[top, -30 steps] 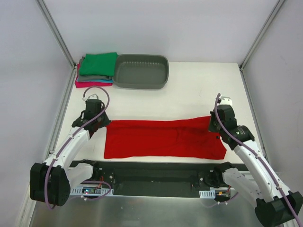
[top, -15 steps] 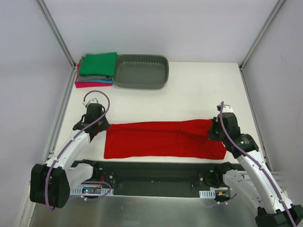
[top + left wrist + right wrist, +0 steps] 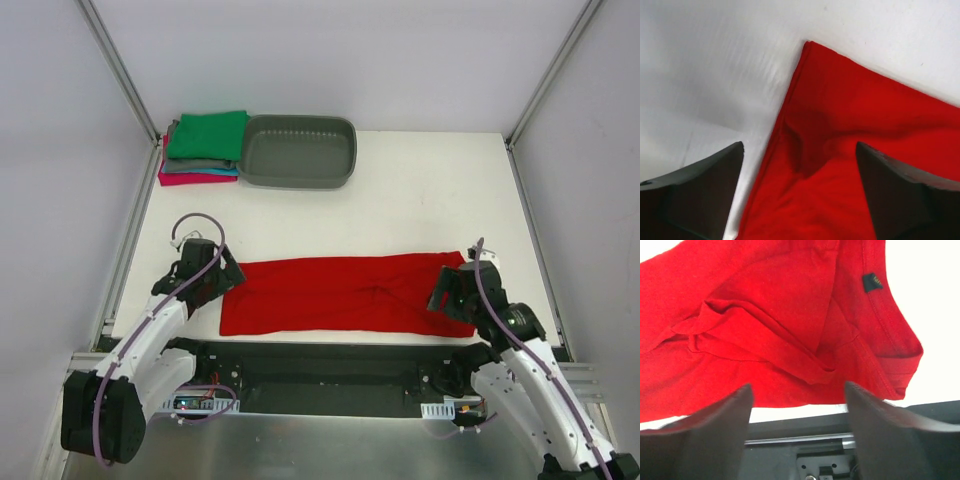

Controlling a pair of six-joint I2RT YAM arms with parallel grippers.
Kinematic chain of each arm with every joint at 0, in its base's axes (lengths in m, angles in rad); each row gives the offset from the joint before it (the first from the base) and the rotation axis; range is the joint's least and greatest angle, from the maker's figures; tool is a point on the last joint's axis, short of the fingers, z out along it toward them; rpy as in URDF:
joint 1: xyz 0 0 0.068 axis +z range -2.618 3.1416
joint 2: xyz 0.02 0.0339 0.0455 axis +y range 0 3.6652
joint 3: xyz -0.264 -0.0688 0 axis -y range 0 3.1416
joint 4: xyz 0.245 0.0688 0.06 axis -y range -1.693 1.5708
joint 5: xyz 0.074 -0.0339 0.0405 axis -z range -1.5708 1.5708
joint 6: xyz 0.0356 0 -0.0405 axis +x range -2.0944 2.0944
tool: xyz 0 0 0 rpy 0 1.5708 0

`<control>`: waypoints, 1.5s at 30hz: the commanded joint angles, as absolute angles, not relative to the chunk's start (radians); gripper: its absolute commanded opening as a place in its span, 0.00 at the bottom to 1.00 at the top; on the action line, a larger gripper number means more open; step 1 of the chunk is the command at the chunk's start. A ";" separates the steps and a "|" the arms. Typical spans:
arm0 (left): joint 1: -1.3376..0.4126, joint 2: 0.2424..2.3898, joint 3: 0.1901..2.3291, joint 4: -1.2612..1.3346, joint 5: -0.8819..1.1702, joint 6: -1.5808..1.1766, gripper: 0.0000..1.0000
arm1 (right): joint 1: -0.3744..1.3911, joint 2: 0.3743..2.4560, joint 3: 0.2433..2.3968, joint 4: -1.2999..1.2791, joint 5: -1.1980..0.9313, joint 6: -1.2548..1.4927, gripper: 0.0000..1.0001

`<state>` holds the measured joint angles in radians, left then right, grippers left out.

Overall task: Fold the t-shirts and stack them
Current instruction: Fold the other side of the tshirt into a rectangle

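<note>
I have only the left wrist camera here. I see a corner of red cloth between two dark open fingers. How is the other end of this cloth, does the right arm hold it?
Observer: No. The right gripper is open at the other end of the red shirt; nothing is pinched.
Operator: Which way does it lie?
Observer: Its collar is at the right end, with a small dark label inside.
Operator: Where do the finished ones go?
Observer: A pile of folded shirts sits at the far left corner of the table, green shirt on top, beside a grey tub.
</note>
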<state>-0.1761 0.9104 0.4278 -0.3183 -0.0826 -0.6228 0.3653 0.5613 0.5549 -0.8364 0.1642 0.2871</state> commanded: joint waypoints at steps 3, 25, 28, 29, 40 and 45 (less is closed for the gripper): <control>-0.178 0.801 0.488 -0.448 -0.084 -0.725 0.99 | 0.364 0.424 0.540 -0.783 0.261 0.362 0.96; -0.305 1.140 0.523 -0.329 0.057 -0.647 0.99 | 0.350 1.244 0.729 -0.322 -0.221 0.046 0.96; -0.305 1.134 0.517 -0.390 -0.023 -0.647 0.99 | 0.351 1.269 0.707 -0.299 -0.241 0.043 0.96; -0.305 1.132 0.514 -0.396 -0.029 -0.647 0.99 | 0.351 1.275 0.704 -0.298 -0.248 0.043 0.96; -0.305 1.137 0.520 -0.406 -0.061 -0.652 0.99 | 0.446 1.192 0.606 -0.333 -0.411 0.025 0.96; -0.305 1.111 0.509 -0.405 -0.084 -0.652 0.99 | 0.544 1.033 0.551 -0.426 -0.402 0.037 0.96</control>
